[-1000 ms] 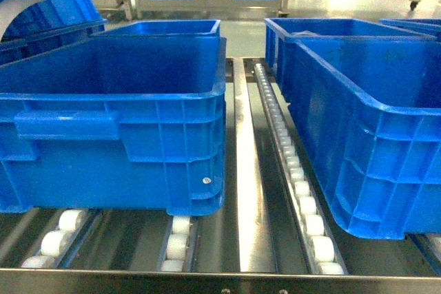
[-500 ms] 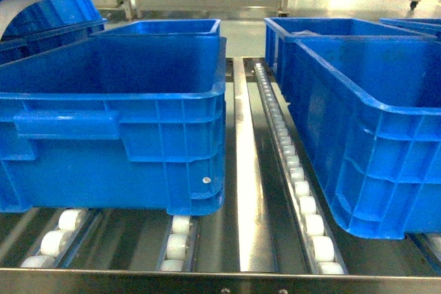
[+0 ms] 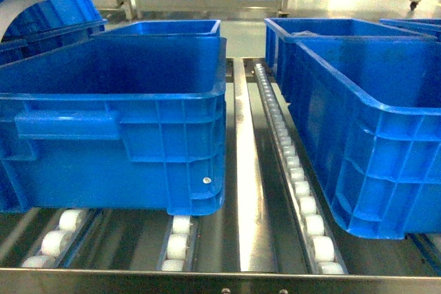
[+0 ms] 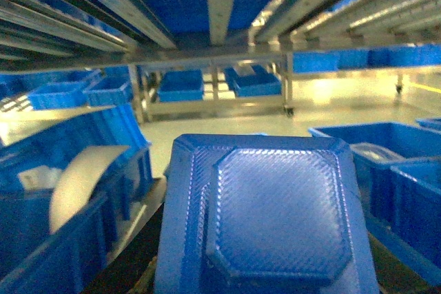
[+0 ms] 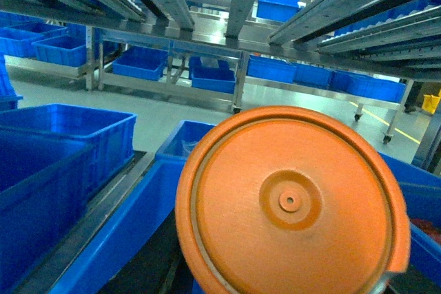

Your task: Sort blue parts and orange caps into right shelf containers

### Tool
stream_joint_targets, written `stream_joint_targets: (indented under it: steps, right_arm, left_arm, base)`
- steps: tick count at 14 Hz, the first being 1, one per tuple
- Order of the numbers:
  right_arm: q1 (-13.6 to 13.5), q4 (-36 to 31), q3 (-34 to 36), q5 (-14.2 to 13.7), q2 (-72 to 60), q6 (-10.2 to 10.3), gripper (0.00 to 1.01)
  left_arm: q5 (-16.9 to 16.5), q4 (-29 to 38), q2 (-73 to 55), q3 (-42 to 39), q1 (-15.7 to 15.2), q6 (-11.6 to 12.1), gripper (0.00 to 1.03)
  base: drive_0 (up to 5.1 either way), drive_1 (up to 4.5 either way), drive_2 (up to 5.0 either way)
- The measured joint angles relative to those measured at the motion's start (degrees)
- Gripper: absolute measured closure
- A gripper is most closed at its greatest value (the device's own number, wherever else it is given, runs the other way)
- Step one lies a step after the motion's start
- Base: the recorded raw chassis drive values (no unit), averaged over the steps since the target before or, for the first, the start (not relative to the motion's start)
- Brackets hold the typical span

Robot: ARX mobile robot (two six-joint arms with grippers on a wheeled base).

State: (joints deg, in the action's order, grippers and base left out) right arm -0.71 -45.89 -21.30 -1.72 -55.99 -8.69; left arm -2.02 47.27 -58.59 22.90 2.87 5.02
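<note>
Orange cap (image 5: 289, 204) fills the right wrist view, close to the camera; blue part (image 4: 269, 218) likewise fills the left. Both grippers' jaws are partly visible, grip undetermined. Blue crates (image 3: 372, 122) stand on the roller shelf (image 3: 303, 204).

You get almost nothing of the robot's own body here. The head view carries no arm, cable or housing. In the left wrist view the blue part (image 4: 275, 218) fills the lower middle and hides whatever lies behind it. In the right wrist view a black finger shows at the lower left, and the only other candidate is a thin dark grey sliver (image 5: 384, 283) just below the lower right rim of the orange cap (image 5: 289, 201), smooth and unmarked. It is too small for you to tell whether it belongs to the pincer. No screws, labels or wiring can be made out.
</note>
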Motion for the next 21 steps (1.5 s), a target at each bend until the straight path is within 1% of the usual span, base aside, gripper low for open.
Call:
stream_joint_targets:
  steps: [1,3,4,5,7,8,12,13,14,15,16,17,18,19,20,21]
  right_arm:
    - [-1.0,0.3,-6.0,-0.8,-9.3,-0.3,0.58]
    - [-2.6,1.7,-12.7,-3.3,-21.7,-1.8,0.58]
    - [-4.1,2.8,-17.9,-5.7,-30.6,-3.1,0.58]
    - [-4.7,2.6,-20.6,-7.0,-34.2,-3.5,0.58]
    - [-5.2,2.5,-23.9,-8.3,-37.2,-3.3,0.58]
    - [-5.3,2.1,-24.7,-8.7,-38.3,-2.9,0.53]
    - [-4.9,1.3,-25.0,-9.2,-39.6,-2.7,0.16]
    - [-4.9,1.3,-25.1,-9.2,-39.6,-2.5,0.03]
    - [-4.8,1.3,-25.2,-9.2,-39.6,-2.3,0.02]
    - [-4.5,1.6,-25.2,-8.8,-39.6,-1.8,0.04]
    - [-4.5,1.4,-25.2,-8.8,-39.7,-1.6,0.03]
    - [-4.2,1.7,-25.2,-9.4,-39.7,-1.7,0.03]
    - [-4.1,1.9,-25.2,-9.4,-39.7,-1.7,0.03]
    - [-4.1,2.1,-25.2,-9.4,-39.7,-1.7,0.03]
    - [-3.7,-0.3,-24.6,-8.0,-39.7,-0.8,0.07]
    - [-3.3,-5.9,-21.8,-3.6,-38.6,2.5,0.17]
  left_arm:
    - [-0.4,0.1,-9.0,6.2,-0.2,-0.2,0.6]
    - [1.0,-1.2,-21.0,14.2,0.2,-0.2,0.6]
    - [1.9,-2.8,-28.8,20.8,0.4,-1.2,0.6]
    - [2.1,-3.6,-32.1,24.5,0.7,-2.1,0.6]
    - [2.6,-3.8,-35.5,27.9,1.2,-3.1,0.6]
    - [3.1,-3.0,-36.8,27.9,1.4,-3.1,0.6]
    - [3.2,-2.1,-37.8,27.9,1.4,-3.1,0.24]
    - [2.9,-2.2,-37.8,27.9,1.4,-3.1,0.11]
    - [2.7,-2.3,-37.8,27.9,1.4,-3.1,0.03]
    - [2.3,-2.3,-37.8,27.9,1.3,-3.1,0.05]
    - [2.1,-2.5,-37.8,27.8,1.3,-3.1,0.05]
    - [3.1,-3.6,-37.8,27.8,1.3,-2.8,0.05]
    - [5.0,-4.1,-37.6,27.5,1.3,-2.6,0.05]
    - [5.7,-4.1,-37.6,27.4,1.3,-2.3,0.05]
    - [5.9,-3.0,-37.5,27.1,1.3,-2.1,0.07]
    - [5.8,0.5,-36.1,24.2,1.0,-3.3,0.17]
  base:
    - [0.0,0.0,0.0]
    - [0.0,0.0,0.0]
    - [0.0,0.0,0.0]
    - [0.0,0.0,0.0]
    - [0.0,0.0,0.0]
    - [0.0,0.0,0.0]
    - [0.0,0.0,0.0]
    - [0.0,0.0,0.0]
    - [0.0,0.0,0.0]
    - [0.0,0.0,0.0]
    - [0.0,0.0,0.0]
    - [0.0,0.0,0.0]
    - [0.0,0.0,0.0]
    - [0.0,0.0,0.0]
    - [0.0,0.0,0.0]
    - [0.0,0.0,0.0]
